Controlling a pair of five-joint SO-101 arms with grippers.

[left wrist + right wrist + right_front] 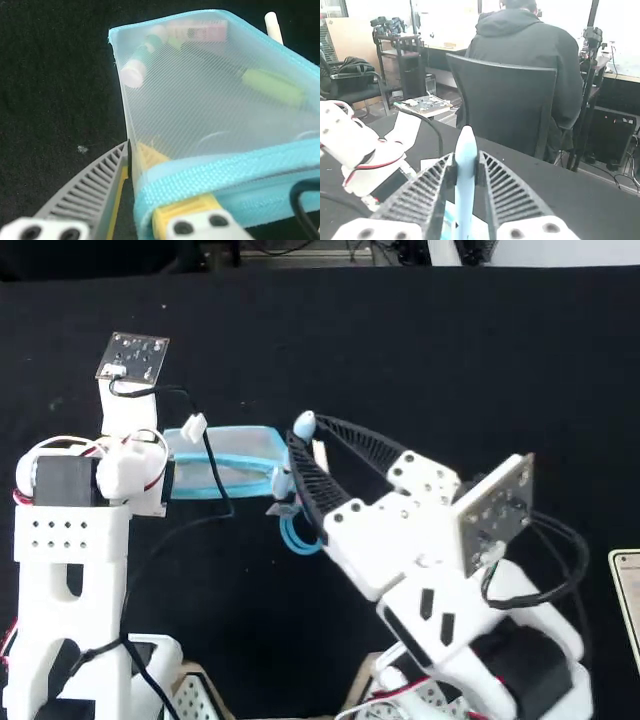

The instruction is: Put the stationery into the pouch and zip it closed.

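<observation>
A translucent pouch [228,466] with teal edging lies on the black table, left of centre. Through its wall [210,100] I see a white-and-green marker [141,59], a pink eraser [200,31] and a green marker [272,85]. My left gripper [136,167] is shut on the pouch's near corner, at its left end in the high view [168,480]. My right gripper [300,443] is shut on a light blue pen [465,165] that sticks out past the fingertips, just above the pouch's right end. The pen's tip [303,423] points away from the arm.
A teal cord loop [296,537] lies by the pouch's right end. A white stick-like item [272,26] rests beside the pouch's far side. A pale card or box [628,590] sits at the table's right edge. Black table stretches behind the pouch.
</observation>
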